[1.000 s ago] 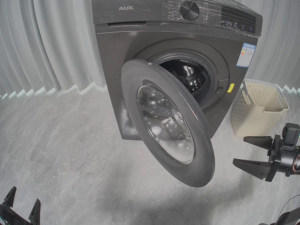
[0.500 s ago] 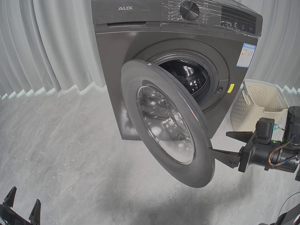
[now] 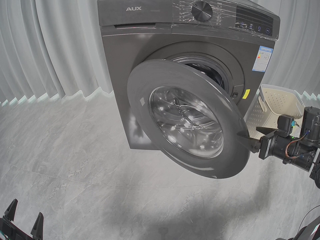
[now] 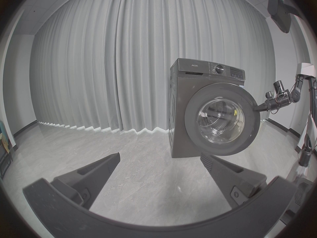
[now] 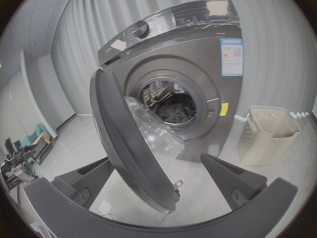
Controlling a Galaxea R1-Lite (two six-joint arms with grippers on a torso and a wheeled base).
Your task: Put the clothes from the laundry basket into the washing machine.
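The dark grey metal washing machine (image 3: 186,44) stands on the smooth, marble-patterned grey floor (image 3: 66,144), before a pale pleated curtain (image 3: 50,44). Its round door with a domed glass window (image 3: 186,120) is half open. The dark, crumpled clothes (image 5: 175,111) lie inside the shiny steel drum. The cream plastic laundry basket with perforated walls (image 3: 280,110) stands on the floor just beside the machine, on its right. The right gripper (image 3: 249,133) is spread wide, with the free edge of the door between its fingers, and one finger touches the rim. The left gripper (image 3: 26,208) hangs low, well apart from the machine, spread wide and holding nothing.
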